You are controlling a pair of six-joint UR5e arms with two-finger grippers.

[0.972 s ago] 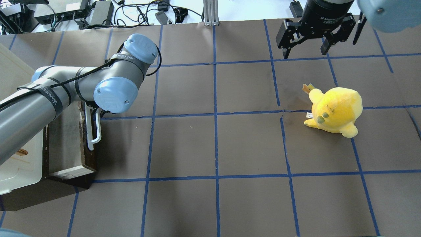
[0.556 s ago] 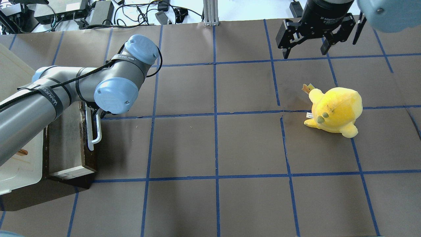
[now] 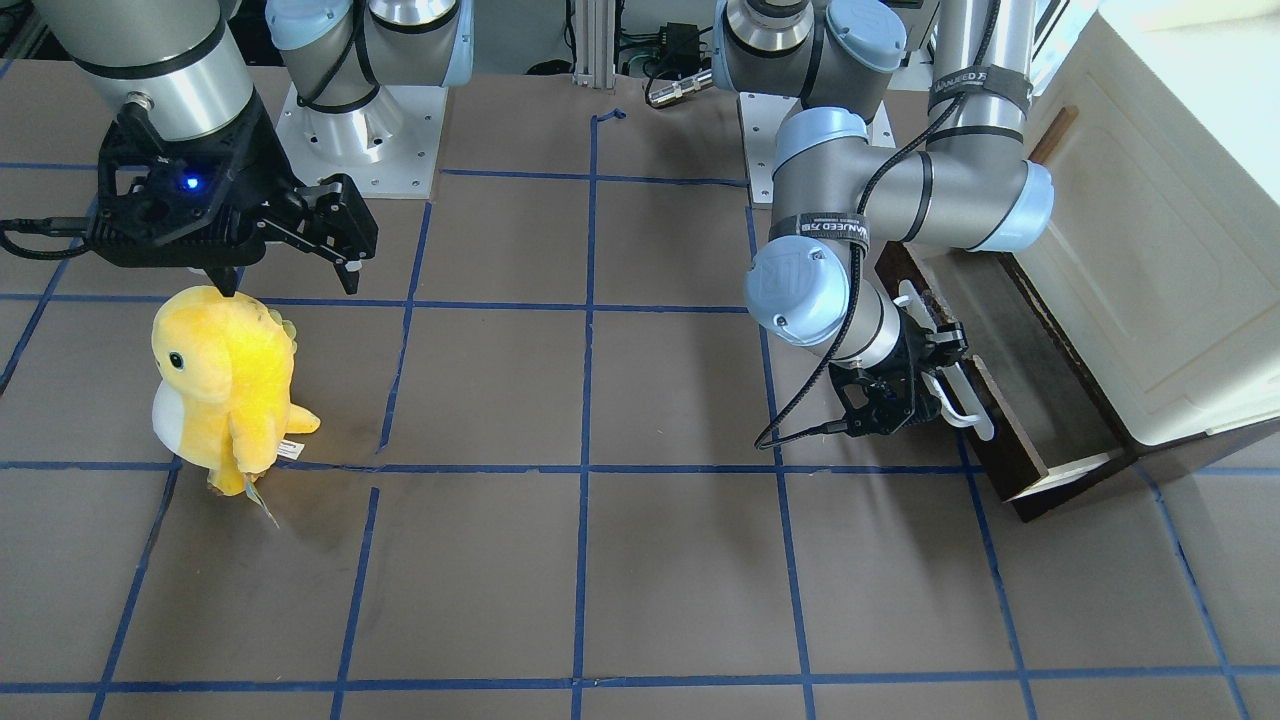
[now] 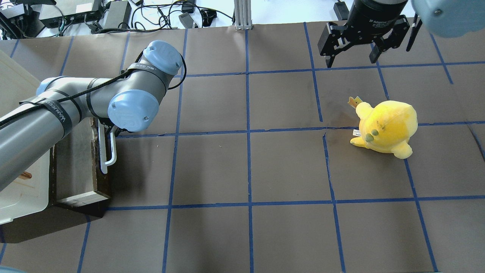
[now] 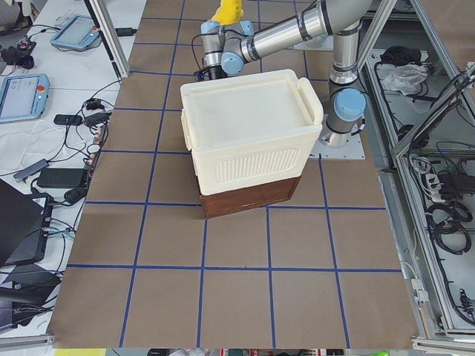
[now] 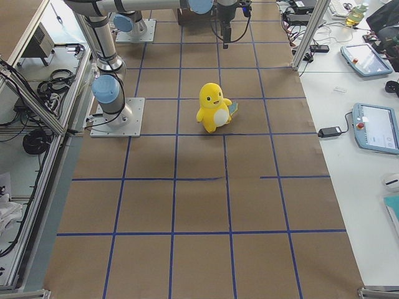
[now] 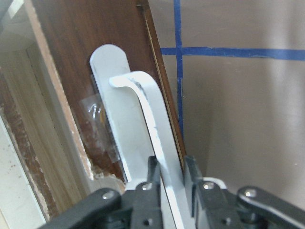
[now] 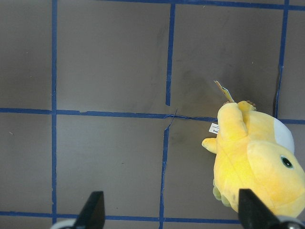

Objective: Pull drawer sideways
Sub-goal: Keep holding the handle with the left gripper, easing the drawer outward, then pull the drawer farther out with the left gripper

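We see a counter [image 4: 246, 167] covered with brown paper, and lines of blue tape [image 4: 248, 132] divide it into large squares; in some places the tape is a little torn or shifted. At the robot's left end of the counter stands a cream-white cabinet [image 5: 249, 130] on a dark brown base, and from its bottom the drawer [image 3: 1000, 400] is pulled out part of the way toward the middle of the counter, so that we look into its grey-beige inside. The left gripper [image 7: 169, 183] is closed on the white handle [image 7: 143, 124] of the drawer, with one finger on each side of the bar near its lower end, and the left arm [image 4: 75, 102] is bent over the drawer front. The right gripper [image 4: 352, 57] hangs open above the far side of the counter, with its fingers [image 8: 93, 210] wide apart and nothing between them. Below it and a little nearer to the robot, a yellow plush toy [image 4: 384, 127] stands upright on the paper, with a small tag at its side, well apart from the drawer. Around the counter the room is a workshop: cables and black power boxes [image 4: 75, 13] lie along the far edge, tablets [image 6: 377, 128] rest on white side tables, and aluminium frames [image 5: 415, 111] stand behind the bases of the robot.
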